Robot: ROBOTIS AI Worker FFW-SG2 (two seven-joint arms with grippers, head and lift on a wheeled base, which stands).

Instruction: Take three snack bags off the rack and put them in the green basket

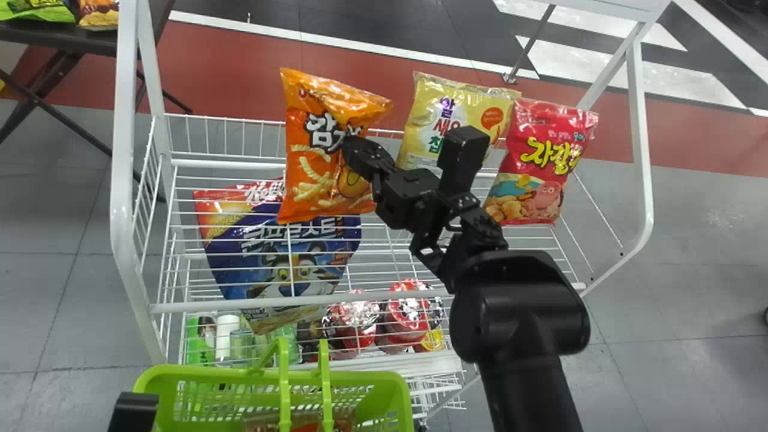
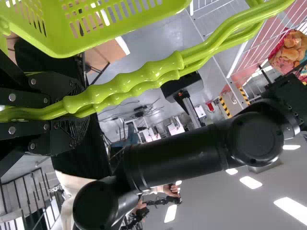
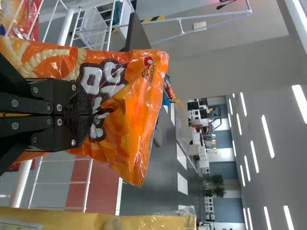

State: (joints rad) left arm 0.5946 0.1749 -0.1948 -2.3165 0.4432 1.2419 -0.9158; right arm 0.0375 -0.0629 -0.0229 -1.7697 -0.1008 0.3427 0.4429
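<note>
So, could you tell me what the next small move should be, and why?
Probably lift the orange bag clear of the rack: the right gripper is shut on it, and the left gripper holds the green basket by its handles.

The black right arm [image 1: 522, 354] comes in from the head view's bottom edge, right of centre, rises to a bulky rounded joint [image 1: 519, 312], and from there slants forward and to the robot's left. At its wrist [image 1: 456, 207] a black block [image 1: 462, 156] stands up. The black right gripper [image 1: 354, 150] points forward and to the left beyond it, its two flat fingers [image 3: 79, 98] pinched together. The black left arm [image 1: 133, 413] shows a blocky part at the head view's bottom left. In the left wrist view, the black left gripper [image 2: 76, 112] has its two flat fingers closed in, facing each other with a narrow space between.
</note>
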